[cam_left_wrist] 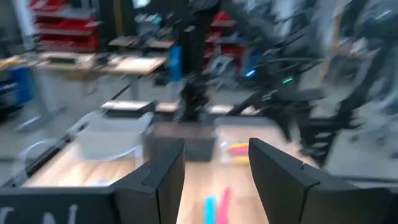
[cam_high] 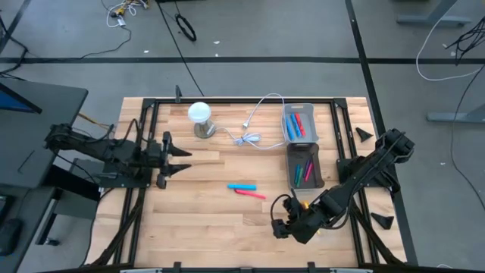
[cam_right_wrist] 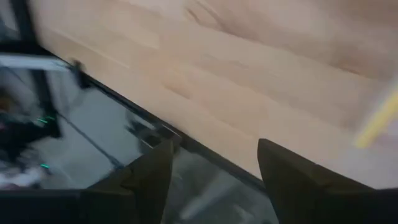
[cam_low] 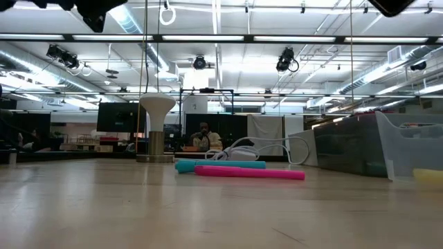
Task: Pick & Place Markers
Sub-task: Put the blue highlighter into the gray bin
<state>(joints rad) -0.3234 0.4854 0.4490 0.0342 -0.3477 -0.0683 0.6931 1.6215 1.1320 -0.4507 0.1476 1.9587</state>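
A blue marker [cam_high: 242, 186] and a pink marker [cam_high: 252, 194] lie side by side on the wooden table near its middle. The low view shows them as blue marker [cam_low: 221, 164] and pink marker [cam_low: 249, 173]. More markers lie in a dark tray [cam_high: 305, 168] and a clear bin [cam_high: 298, 125] on the right. A yellow marker [cam_right_wrist: 376, 121] lies in a clear bin near my right gripper. My left gripper [cam_high: 184, 159] hovers open at the left, pointing toward the markers [cam_left_wrist: 214, 205]. My right gripper [cam_high: 279, 220] is open near the table's near edge, holding nothing.
A white-headed lamp-like stand [cam_high: 199, 117] and a white cable [cam_high: 254, 133] sit toward the far side. A black frame [cam_high: 227, 101] borders the table. Bare wood lies between the left gripper and the two markers. A person [cam_low: 203, 136] sits far behind the table.
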